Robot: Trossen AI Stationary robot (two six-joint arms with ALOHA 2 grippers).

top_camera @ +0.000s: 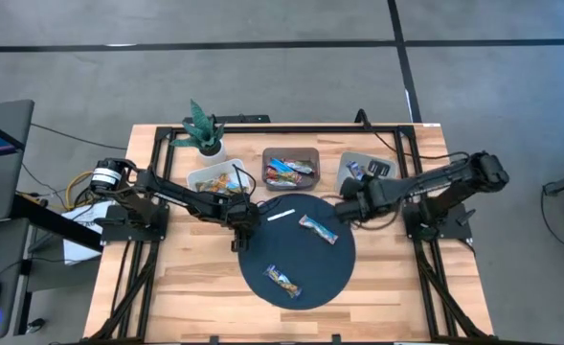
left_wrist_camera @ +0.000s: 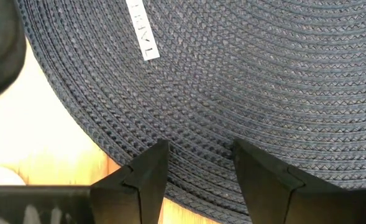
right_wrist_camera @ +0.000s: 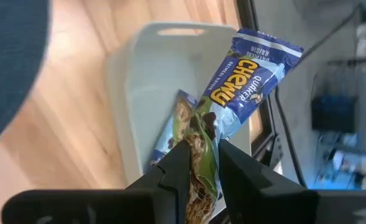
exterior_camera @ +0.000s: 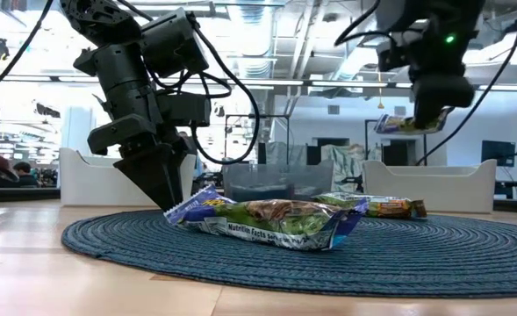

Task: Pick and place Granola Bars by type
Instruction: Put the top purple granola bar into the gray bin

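Right end effector (right_wrist_camera: 202, 163) is pinched on a blue granola bar (right_wrist_camera: 245, 81) held above the grey bin (top_camera: 367, 167) near the bench's far right corner, while the left end effector (left_wrist_camera: 195, 165) sits parted and empty at the round mat's (top_camera: 305, 264) far-left rim, with two more bars (top_camera: 317, 228) loose on the mat.

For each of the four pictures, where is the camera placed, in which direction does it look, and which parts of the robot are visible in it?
High view: above the table, facing straight down; both arms, the round mat, three bins.
Low view: at table-top height, facing across the mat; left gripper near the mat, right gripper raised with a granola bar.
Left wrist view: on the left arm, facing the mat; its open fingers show.
Right wrist view: on the right arm, facing a bin; its fingers clamp the bar.
The high and low views share the two bars on the mat.
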